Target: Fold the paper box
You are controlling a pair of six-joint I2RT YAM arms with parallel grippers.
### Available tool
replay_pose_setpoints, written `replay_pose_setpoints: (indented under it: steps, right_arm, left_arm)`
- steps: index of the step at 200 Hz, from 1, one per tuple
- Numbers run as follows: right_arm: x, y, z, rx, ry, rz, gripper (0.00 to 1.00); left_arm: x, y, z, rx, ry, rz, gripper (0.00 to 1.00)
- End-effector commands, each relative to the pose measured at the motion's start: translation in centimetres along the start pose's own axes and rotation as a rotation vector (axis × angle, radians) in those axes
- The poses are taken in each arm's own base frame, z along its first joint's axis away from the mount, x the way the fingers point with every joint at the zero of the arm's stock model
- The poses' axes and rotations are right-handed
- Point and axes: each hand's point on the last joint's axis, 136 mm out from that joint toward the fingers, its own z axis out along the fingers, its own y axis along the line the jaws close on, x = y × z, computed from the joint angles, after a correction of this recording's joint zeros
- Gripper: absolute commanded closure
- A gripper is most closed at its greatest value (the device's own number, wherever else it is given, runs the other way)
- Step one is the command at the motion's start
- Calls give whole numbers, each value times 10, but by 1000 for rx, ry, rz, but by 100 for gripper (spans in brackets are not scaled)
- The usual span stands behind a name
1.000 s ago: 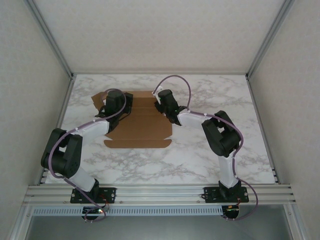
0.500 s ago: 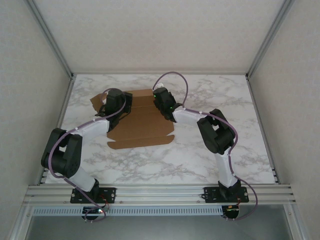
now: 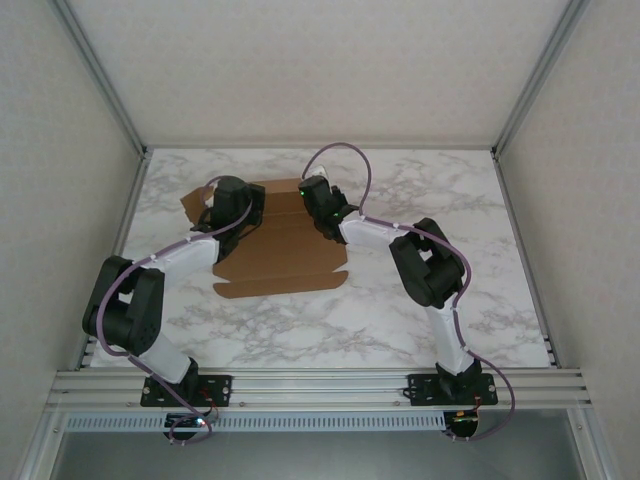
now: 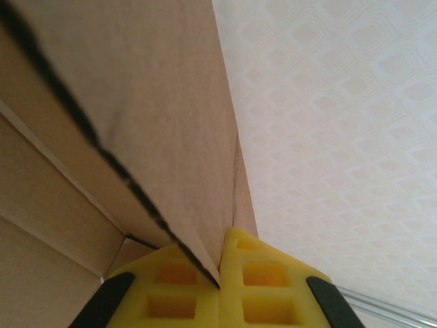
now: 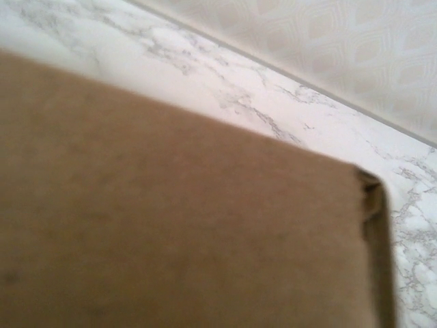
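The paper box point(image 3: 285, 255) is a brown cardboard sheet with creases and flaps, lying on the left half of the marble table point(image 3: 440, 190). My left gripper point(image 3: 238, 210) stands over its far left part. In the left wrist view the yellow fingers point(image 4: 171, 287) are shut on a raised flap of the paper box point(image 4: 136, 102), with the gripper point(image 4: 220, 270) pinching its edge. My right gripper point(image 3: 314, 200) is at the sheet's far right edge. In the right wrist view, blurred cardboard point(image 5: 171, 219) covers its fingers, so their state is hidden.
A loose flap point(image 3: 191, 203) sticks out to the left near the frame post. Patterned walls and aluminium rails point(image 3: 320, 380) enclose the table. Bare marble point(image 5: 225, 75) lies beyond the cardboard, to the right and at the front.
My right gripper has moved left and further back along the box's far right edge. The sheet's near edge has shifted slightly right and tilted. The left gripper keeps its hold.
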Motion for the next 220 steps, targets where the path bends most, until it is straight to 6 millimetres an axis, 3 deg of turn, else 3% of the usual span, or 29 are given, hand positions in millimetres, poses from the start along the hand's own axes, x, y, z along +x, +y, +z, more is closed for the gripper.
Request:
replay_pose_setpoints:
  steps: [1, 15, 33, 85, 123, 153, 179, 213, 220]
  right_arm:
    - [21, 2, 2, -23, 65, -45, 71]
    - [18, 3, -1, -52, 46, -15, 59]
    - [19, 6, -3, -89, 39, -2, 57]
    - [30, 4, 6, -30, 97, 7, 71]
    - [35, -16, 8, 107, 118, 20, 90]
    - [35, -16, 9, 123, 130, -10, 93]
    - [35, -12, 9, 112, 136, -29, 86]
    - [18, -7, -12, -11, 48, 18, 57]
    - [13, -9, -20, -34, 30, 28, 47]
  left_arm:
    - [13, 62, 2, -213, 52, 11, 100]
    - [13, 64, 2, -217, 50, 7, 100]
    - [14, 64, 2, -219, 51, 7, 100]
    - [14, 63, 2, -218, 48, 3, 100]
    - [17, 59, 2, -212, 55, 6, 100]
    - [19, 59, 3, -215, 60, 6, 100]
    - [19, 58, 4, -216, 58, 12, 100]
    - [18, 60, 7, -225, 53, 21, 100]
    - [17, 60, 7, -227, 53, 23, 100]
